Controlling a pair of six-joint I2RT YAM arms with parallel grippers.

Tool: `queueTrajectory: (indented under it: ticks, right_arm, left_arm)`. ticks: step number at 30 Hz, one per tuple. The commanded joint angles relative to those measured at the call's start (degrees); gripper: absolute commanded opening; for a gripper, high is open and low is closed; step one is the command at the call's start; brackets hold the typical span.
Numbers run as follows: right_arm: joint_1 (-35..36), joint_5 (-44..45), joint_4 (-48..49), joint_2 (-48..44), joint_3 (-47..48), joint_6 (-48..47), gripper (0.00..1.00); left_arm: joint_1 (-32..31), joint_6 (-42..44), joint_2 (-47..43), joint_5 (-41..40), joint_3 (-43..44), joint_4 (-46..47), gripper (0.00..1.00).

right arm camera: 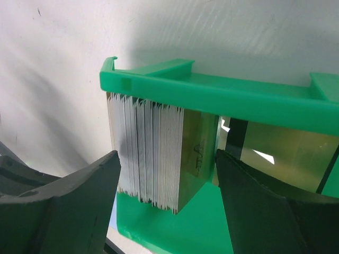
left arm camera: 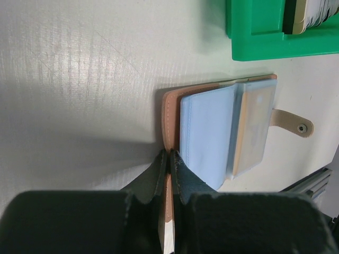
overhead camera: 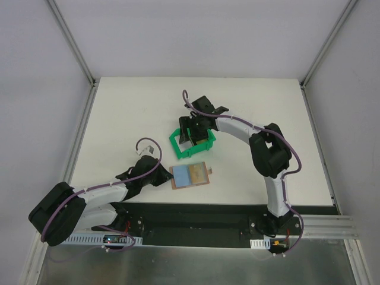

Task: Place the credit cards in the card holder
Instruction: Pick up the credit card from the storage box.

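The card holder (overhead camera: pixel 190 176), a tan leather wallet with blue-grey pockets, lies open flat on the table, its snap tab (left arm camera: pixel 294 125) pointing right. My left gripper (left arm camera: pixel 169 159) is shut on the tan edge of the card holder (left arm camera: pixel 212 132). The credit cards (right arm camera: pixel 148 153) stand on edge as a thick white-grey stack in the green bin (right arm camera: pixel 212 90), with a gold-olive card (right arm camera: pixel 197 151) facing the right side. My right gripper (right arm camera: pixel 167 174) is open inside the bin, one finger on each side of the stack, with a small gap at the gold side.
The green bin (overhead camera: pixel 178 148) sits just behind the card holder, near the table's middle. In the left wrist view the bin's corner (left arm camera: pixel 265 42) is at the top right, with card edges (left arm camera: pixel 315 16) showing in it. White walls surround the table.
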Motion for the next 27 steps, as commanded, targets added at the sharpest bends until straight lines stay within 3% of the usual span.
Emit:
queueTrajectory:
  ticks: [1, 5, 16, 27]
  right_arm:
    - [-0.4, -2.7, 1.3, 1.3, 2.3, -0.3, 0.75]
    - [-0.5, -4.5, 2.8, 0.6, 1.1, 0.3, 0.72]
    - [-1.7, -8.9, 5.7, -2.6, -1.7, 1.5, 0.48]
    - [-1.9, -9.9, 5.7, -4.0, -2.1, 1.7, 0.42]
  left_arm:
    - [0.6, 1.4, 0.4, 0.1, -0.5, -1.7, 0.0]
    - [0.7, 1.6, 0.3, 0.1, -0.5, -2.0, 0.0]
    - [1.0, 2.2, 2.0, 1.5, 0.4, -1.5, 0.0]
    - [1.0, 2.5, 2.7, 2.3, 0.8, -1.0, 0.0]
